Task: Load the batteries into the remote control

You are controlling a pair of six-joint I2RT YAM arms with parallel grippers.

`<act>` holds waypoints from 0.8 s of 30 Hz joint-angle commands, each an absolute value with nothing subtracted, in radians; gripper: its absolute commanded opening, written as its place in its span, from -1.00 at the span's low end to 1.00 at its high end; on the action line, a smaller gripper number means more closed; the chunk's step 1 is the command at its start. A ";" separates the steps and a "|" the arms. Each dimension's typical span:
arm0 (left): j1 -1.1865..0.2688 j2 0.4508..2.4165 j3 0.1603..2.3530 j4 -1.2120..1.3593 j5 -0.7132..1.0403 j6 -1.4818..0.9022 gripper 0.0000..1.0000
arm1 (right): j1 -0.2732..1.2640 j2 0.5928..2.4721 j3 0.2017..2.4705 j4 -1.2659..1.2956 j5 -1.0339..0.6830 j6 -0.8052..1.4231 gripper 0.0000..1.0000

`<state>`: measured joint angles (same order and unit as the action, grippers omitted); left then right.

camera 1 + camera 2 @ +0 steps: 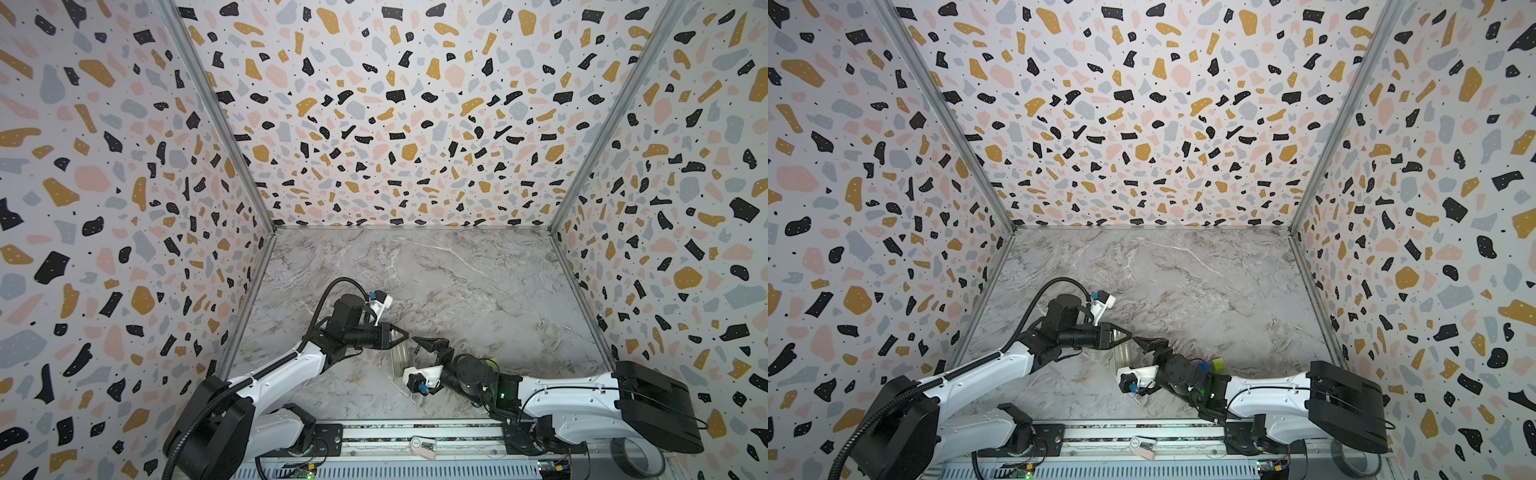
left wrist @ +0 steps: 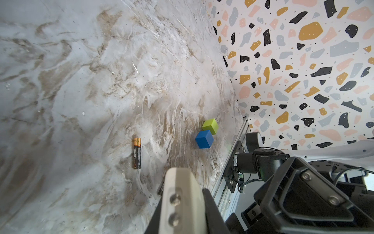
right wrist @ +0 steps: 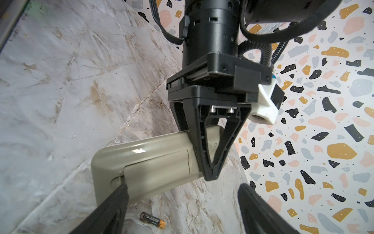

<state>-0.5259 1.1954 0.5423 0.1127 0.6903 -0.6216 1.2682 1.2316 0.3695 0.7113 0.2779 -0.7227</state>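
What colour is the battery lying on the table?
The battery is black with a copper-orange end; clearest in the left wrist view.

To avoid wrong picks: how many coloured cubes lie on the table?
2. The blue cube and the green cube lie side by side beside the right arm; the arms may hide more.

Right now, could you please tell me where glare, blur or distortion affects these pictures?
Right wrist view: a glare spot on the glossy back of the remote control; the right gripper is out of focus. Left wrist view: the battery is sharp, the table edge bows with lens distortion. Both top views: the remote control barely stands out from the marble.
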 commanded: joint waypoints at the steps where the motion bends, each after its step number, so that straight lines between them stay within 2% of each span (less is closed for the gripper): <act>1: -0.512 1.182 0.532 0.130 0.689 -0.634 -1.00 | 1.277 1.230 0.402 0.735 0.282 -0.716 0.73; 5: -0.499 1.157 0.546 0.115 0.620 -0.650 -1.00 | 1.277 1.191 0.407 0.729 0.273 -0.648 0.73; 10: -0.498 1.122 0.579 0.063 0.468 -0.660 -1.00 | 1.250 1.077 0.510 0.540 0.230 -0.310 0.73; 16: -0.502 1.077 0.575 0.080 0.303 -0.737 -1.00 | 1.036 1.011 0.574 0.364 -0.055 0.166 0.68; 19: -0.522 1.053 0.580 0.087 0.220 -0.770 -1.00 | 0.951 1.045 0.585 0.331 -0.169 0.253 0.67; 24: -0.591 1.057 0.610 0.072 0.095 -0.799 -1.00 | 0.932 1.165 0.630 0.309 -0.276 0.247 0.67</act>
<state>-0.5579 1.0622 0.5636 0.0509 0.2012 -0.7647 0.9348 1.1210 0.5819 0.3695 -0.1429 0.1684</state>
